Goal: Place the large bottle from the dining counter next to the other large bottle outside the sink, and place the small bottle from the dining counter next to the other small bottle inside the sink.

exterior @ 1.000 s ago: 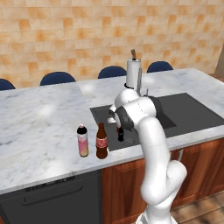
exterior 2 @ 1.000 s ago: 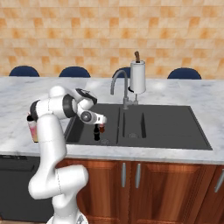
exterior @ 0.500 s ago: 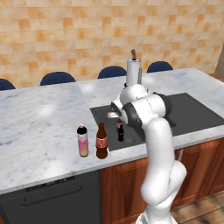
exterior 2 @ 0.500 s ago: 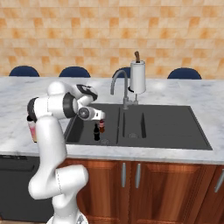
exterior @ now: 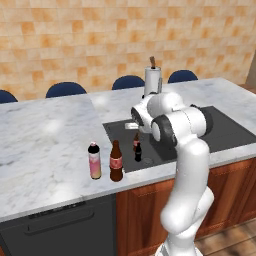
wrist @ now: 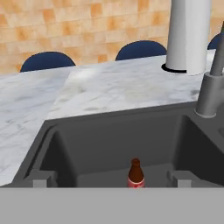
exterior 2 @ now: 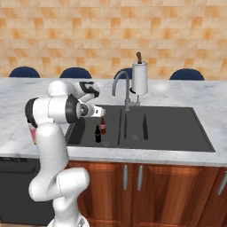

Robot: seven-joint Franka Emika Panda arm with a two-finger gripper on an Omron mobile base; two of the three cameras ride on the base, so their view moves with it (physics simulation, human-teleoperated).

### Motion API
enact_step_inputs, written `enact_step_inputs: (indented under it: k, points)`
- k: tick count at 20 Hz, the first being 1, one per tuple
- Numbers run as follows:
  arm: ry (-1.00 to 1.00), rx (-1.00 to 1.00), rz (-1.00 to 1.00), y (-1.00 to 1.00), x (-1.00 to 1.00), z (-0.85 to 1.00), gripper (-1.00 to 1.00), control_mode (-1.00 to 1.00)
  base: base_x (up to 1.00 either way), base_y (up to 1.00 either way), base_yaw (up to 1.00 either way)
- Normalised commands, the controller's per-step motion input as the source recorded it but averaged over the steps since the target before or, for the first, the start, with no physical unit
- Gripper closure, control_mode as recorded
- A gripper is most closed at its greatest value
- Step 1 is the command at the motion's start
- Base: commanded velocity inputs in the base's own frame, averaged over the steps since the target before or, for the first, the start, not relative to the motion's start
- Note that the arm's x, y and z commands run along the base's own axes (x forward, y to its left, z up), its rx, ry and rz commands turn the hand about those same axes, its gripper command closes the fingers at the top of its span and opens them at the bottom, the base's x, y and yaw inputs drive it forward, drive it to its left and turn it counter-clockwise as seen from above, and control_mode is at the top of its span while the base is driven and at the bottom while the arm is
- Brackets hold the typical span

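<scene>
The large brown bottle [exterior: 116, 162] stands upright on the marble, just outside the sink's [exterior: 225, 135] left rim, and the pale pink bottle [exterior: 94, 161] sits close at its nine o'clock. Inside the basin the tiny black bottle [exterior: 138, 152] is upright near the front-left corner, with a second small brown bottle with a red label [exterior: 135, 142] just beside it, at about eleven o'clock from it in the left base view.

Above those two the gripper [exterior 2: 98, 111] hangs with its jaws spread wide and nothing between them; in the hand view the small red-labelled bottle shows low down between the two fingertips [wrist: 40, 179], untouched.

The basin is dark grey and broad, with a curved chrome faucet [exterior 2: 122, 88] at its back rim and a white paper-towel roll [exterior 2: 139, 78] on the counter behind that. The counter [exterior: 45, 145] is white stone with grey veining, over reddish wood cabinets [exterior 2: 168, 186] and a dark appliance front [exterior: 60, 225]. Dark blue stool backs [exterior: 66, 89] line the far edge at twelve o'clock, before an orange-tan tiled wall [exterior: 75, 40].
</scene>
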Motion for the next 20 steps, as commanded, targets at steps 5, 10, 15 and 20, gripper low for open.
enact_step_inputs:
  k: [5, 10, 15, 20]
  points:
    - [-0.07, 0.00, 0.00, 0.01, -0.65, 0.35, -1.00, -1.00, 0.00, 0.00, 0.00]
    - [-0.07, 0.00, 0.00, 0.08, -0.66, 0.29, -1.00, -1.00, 0.00, 0.00, 0.00]
    - [-0.07, 0.00, 0.00, 0.18, -0.68, 0.29, -1.00, -1.00, 0.00, 0.00, 0.00]
    - [-0.06, 0.00, 0.00, 0.09, -0.62, 0.40, -1.00, -1.00, 0.00, 0.00, 0.00]
